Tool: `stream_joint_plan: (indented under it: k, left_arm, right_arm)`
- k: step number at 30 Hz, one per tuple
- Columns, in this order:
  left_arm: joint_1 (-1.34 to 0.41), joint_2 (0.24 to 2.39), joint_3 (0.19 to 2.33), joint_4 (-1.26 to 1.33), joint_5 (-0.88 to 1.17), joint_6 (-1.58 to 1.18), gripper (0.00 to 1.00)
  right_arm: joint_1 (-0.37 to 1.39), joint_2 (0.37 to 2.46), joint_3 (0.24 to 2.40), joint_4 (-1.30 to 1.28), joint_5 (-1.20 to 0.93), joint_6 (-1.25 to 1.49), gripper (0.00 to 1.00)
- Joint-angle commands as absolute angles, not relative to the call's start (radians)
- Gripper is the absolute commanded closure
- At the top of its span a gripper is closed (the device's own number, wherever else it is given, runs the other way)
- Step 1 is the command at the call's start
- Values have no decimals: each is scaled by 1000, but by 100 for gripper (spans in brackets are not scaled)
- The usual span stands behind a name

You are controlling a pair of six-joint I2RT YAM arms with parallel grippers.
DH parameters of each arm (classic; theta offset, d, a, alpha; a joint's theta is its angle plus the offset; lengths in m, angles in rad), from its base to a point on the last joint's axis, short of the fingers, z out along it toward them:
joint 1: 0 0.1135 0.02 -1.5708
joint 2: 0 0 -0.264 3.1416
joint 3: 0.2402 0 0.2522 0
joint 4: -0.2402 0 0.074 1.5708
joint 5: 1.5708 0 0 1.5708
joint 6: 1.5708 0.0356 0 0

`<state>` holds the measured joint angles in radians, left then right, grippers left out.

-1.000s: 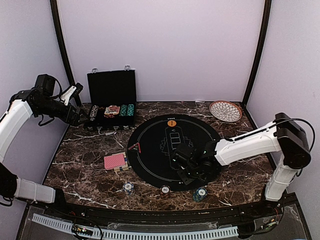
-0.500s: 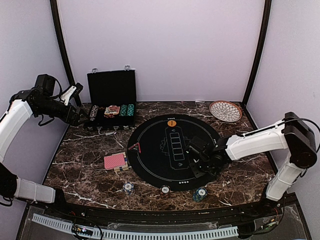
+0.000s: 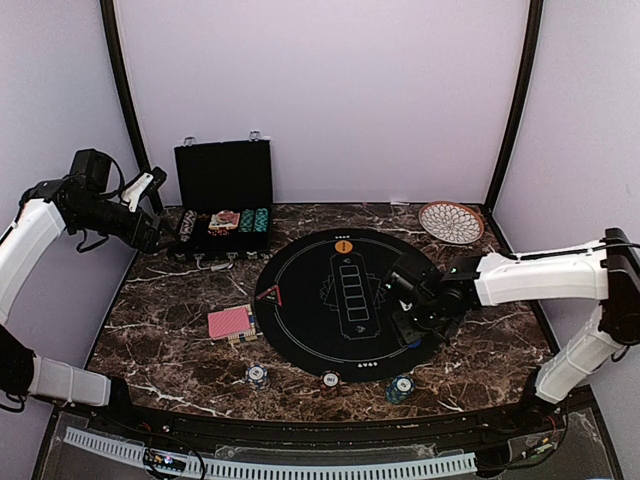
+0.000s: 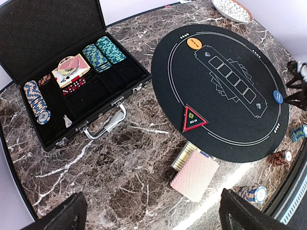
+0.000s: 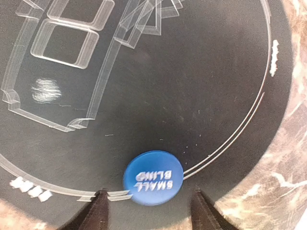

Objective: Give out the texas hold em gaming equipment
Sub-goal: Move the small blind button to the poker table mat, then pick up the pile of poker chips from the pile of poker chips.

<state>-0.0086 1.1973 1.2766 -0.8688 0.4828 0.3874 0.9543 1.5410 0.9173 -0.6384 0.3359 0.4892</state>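
Observation:
A blue round button disc marked SMALL BLIND lies flat on the black round mat, by its right edge line. My right gripper hovers right over it, open, with a finger on each side and clear of the disc. The same disc shows in the left wrist view. An orange disc sits at the mat's far edge. A deck of pinkish-red cards lies left of the mat. Three small chip stacks line the front edge. My left gripper hangs open and empty, high at the far left.
A black hinged chip case stands open at the back left with chips, cards and dice inside. A patterned round plate sits at the back right. A red-edged triangular marker lies on the mat's left edge. Walls enclose the table.
My right arm has swung from the mat's front centre to its right edge, and its jaws now stand wider, apart from the blue disc. The left arm has not moved.

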Motion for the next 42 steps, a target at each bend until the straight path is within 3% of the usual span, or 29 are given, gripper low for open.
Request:
stream_joint_plan:
  k: [1,11,17,29,42]
  left_arm:
    - [-3,1205,1295,-924,496,434,1]
    - [-3,1224,1269,-962,473,465,1]
    - [-3,1215,1285,-957,491,440,1]
    - [-3,1189,1274,-964,513,434,1]
    - [-3,1187,1306,-986,529,438,1]
  right_arm:
    - [1035,1408,1013,-798,318,522,31]
    - [1215,1338,967,-857,213,678,19]
    - [1244,1383,965,-840,194,666,17]
    - [1262,1406,858,-729,163,713,31]
    - [1266,1401,845,-710,161,742,33]
